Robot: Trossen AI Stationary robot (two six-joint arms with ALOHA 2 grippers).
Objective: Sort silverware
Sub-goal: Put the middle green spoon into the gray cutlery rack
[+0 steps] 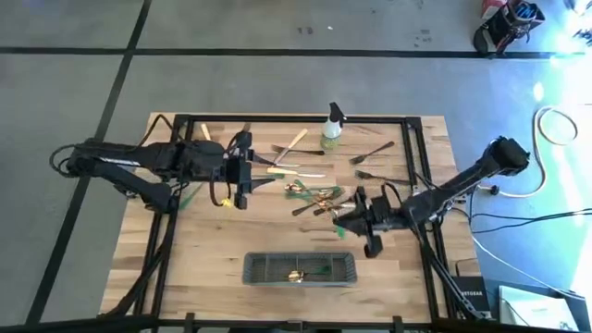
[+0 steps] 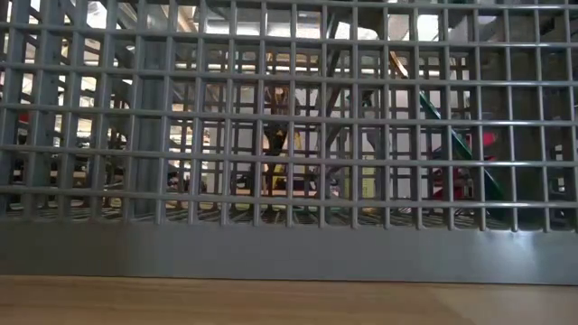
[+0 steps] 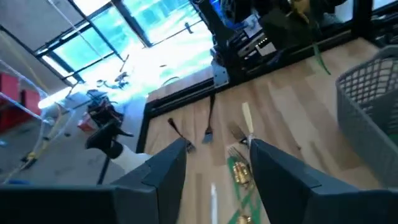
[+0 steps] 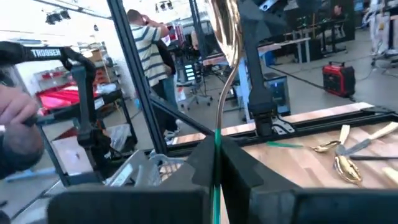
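The silverware lies loose in the middle of the table (image 1: 213,250): forks (image 1: 372,153), cream-handled pieces (image 1: 291,145) and a gold and green cluster (image 1: 314,196). My left gripper (image 1: 252,188) stands open just left of that cluster; in its wrist view the open fingers (image 3: 168,168) frame a gold spoon with a green handle (image 3: 239,177) on the wood below, without touching it. My right gripper (image 1: 347,215) is right of the cluster, shut on a gold spoon with a green handle (image 4: 225,56). The grey mesh caddy (image 1: 299,268) holds a few pieces. My right gripper pinches the spoon's green handle (image 4: 216,163) between its two fingers. The spoon runs along the fingers and sticks out past their tips. Its gold bowl (image 4: 227,25) is the far end and shows clear of the table.
A spray bottle (image 1: 333,129) stands at the table's far edge. The caddy's mesh wall (image 2: 289,135) fills the low view. Dark frame rails (image 1: 418,148) run around the table. People stand in the room behind (image 4: 146,43).
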